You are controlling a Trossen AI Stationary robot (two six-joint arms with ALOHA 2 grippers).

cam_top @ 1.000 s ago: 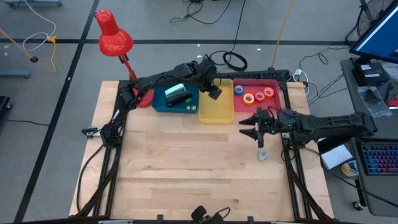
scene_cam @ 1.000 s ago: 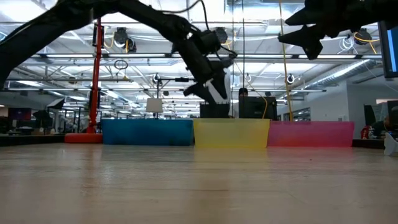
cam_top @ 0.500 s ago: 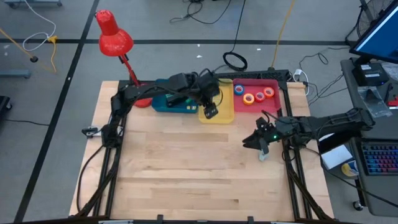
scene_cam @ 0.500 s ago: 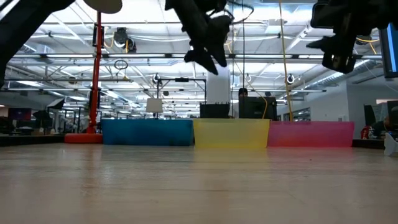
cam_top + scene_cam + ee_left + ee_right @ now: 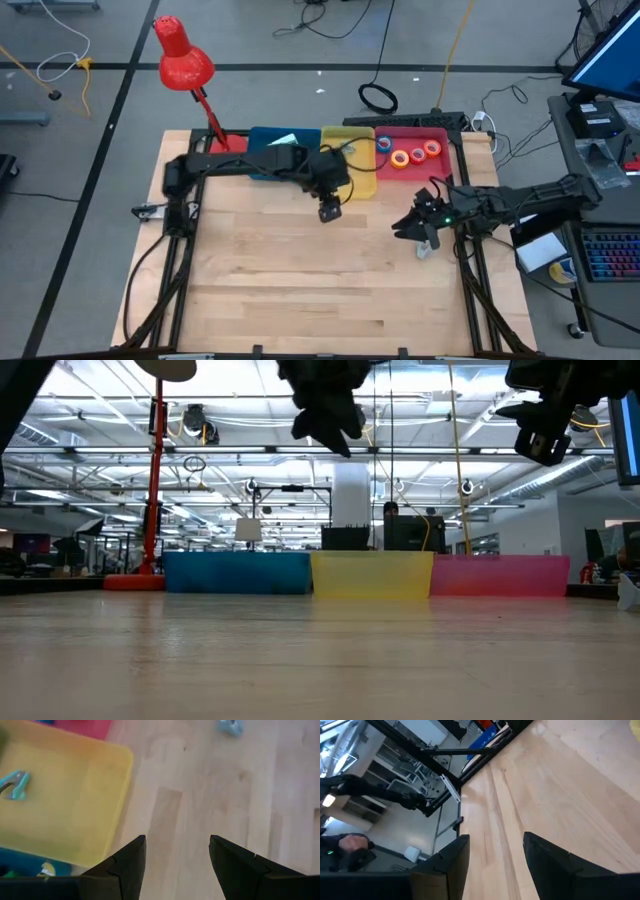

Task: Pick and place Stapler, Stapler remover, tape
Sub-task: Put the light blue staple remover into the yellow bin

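Note:
Several tape rolls (image 5: 408,154) lie in the pink tray (image 5: 440,166) at the far right. One grey staple remover (image 5: 15,785) lies in the yellow tray (image 5: 360,186); another (image 5: 425,250) lies on the bare wood by the right edge and shows in the left wrist view (image 5: 230,726). The green stapler (image 5: 284,141) sits in the blue tray (image 5: 262,135), mostly hidden behind my left arm. My left gripper (image 5: 330,208) hangs open above the wood just near of the yellow tray. My right gripper (image 5: 419,224) is open, raised just above and far of the loose staple remover.
The three trays stand side by side along the far edge, blue (image 5: 237,572), yellow (image 5: 372,574) and pink (image 5: 500,574). A red desk lamp (image 5: 183,60) stands at the far left corner. Bare wood (image 5: 300,280) covers the middle and near half of the table.
My left gripper has swung from above the blue and yellow trays toward the near edge, out over the bare wood, and stays open. My right gripper has shifted a little toward the near edge and tipped downward, closer to the loose staple remover.

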